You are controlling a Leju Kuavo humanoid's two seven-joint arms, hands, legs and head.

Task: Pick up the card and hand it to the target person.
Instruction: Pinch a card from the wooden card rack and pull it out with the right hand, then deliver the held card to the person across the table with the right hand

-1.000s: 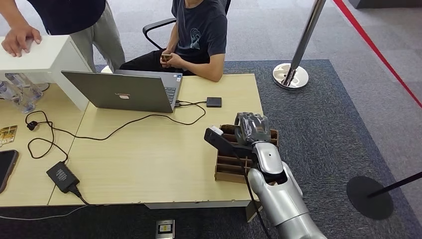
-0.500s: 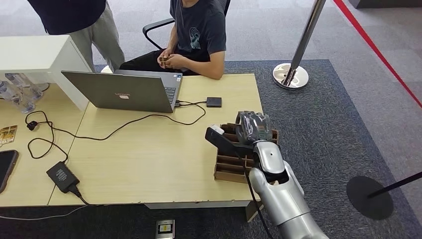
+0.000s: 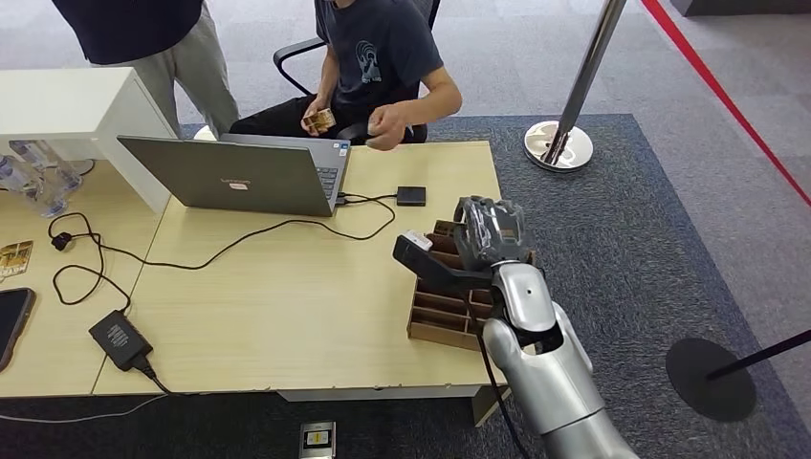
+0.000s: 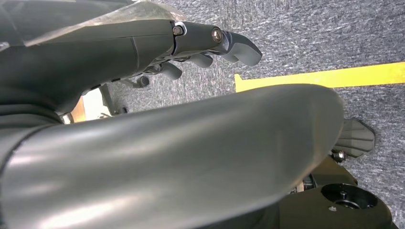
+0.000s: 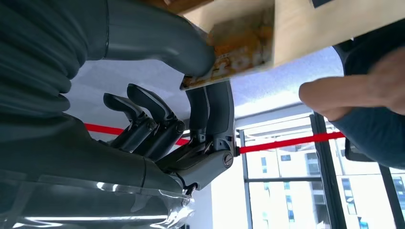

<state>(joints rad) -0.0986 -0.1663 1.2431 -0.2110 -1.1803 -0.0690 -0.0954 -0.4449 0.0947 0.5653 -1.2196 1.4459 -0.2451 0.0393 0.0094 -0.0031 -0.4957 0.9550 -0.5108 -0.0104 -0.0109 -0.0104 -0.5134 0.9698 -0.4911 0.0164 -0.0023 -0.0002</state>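
My right hand (image 3: 489, 230) is raised over the brown slotted card holder (image 3: 442, 314) at the table's right edge. The right wrist view shows a yellow patterned card (image 5: 239, 46) pinched between the thumb and fingers (image 5: 210, 107) of that hand. In the head view the hand hides the card. A seated person (image 3: 387, 57) faces me across the table, with one hand (image 3: 384, 124) lifted over the far edge and the other holding a small brown item (image 3: 320, 120). My left hand (image 4: 210, 40) hangs over grey carpet with nothing in its loosely spread fingers.
On the table (image 3: 287, 296) are a grey laptop (image 3: 239, 177), a black cable (image 3: 249, 239), a power brick (image 3: 121, 339) and a small black box (image 3: 411, 195). A white box (image 3: 76, 110) and a standing person (image 3: 163, 38) are at far left. A stanchion base (image 3: 558, 145) is at right.
My right hand rose a little with the card and the holder shifted slightly. The seated person lifted an arm and reached a hand out. The standing person's hand left the white box.
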